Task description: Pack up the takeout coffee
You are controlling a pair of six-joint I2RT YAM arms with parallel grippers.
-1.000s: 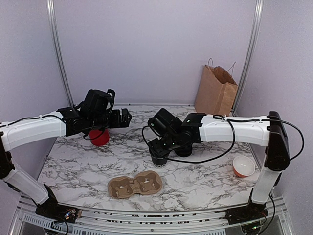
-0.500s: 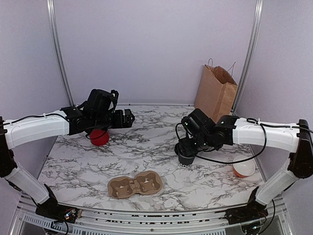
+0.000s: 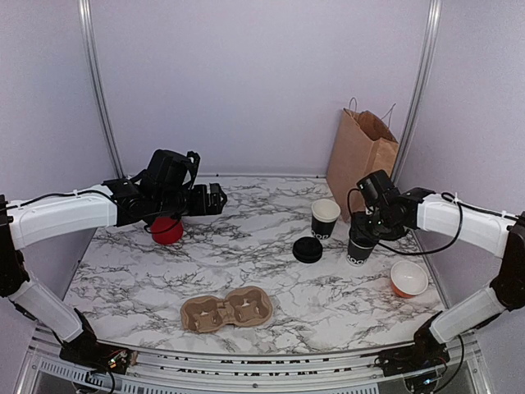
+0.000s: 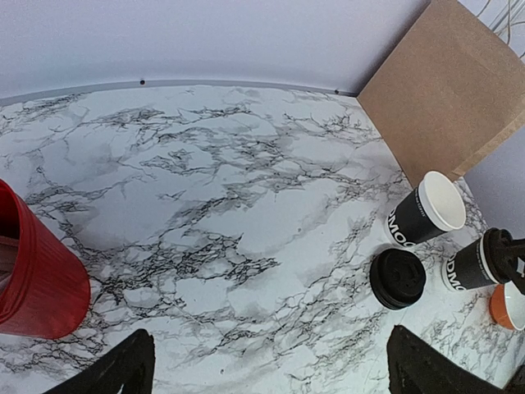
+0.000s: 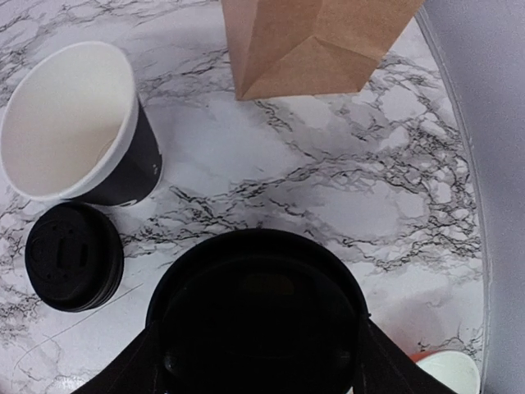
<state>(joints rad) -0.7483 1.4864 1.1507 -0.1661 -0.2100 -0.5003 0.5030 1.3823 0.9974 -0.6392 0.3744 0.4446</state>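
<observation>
The right tool (image 3: pixel 365 235) is clamped around the takeout coffee (image 3: pixel 358 254), a lidded black cup held upright near the right edge of the tabletop (image 3: pixel 148 279), in front of the paper bag (image 3: pixel 361 156) in the far right corner. It seems to hang just off the surface, though contact is hard to judge. Just beside it sit an open black cup (image 3: pixel 326 218) and a loose black lid (image 3: pixel 308 249). The left tool (image 3: pixel 215 199) is spread wide and holds nothing, over the far left part by the red cup (image 3: pixel 167 231).

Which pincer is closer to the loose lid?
Right. The right pincer, gripping a lidded cup, is just right of the lid; the left pincer hovers far left.
</observation>
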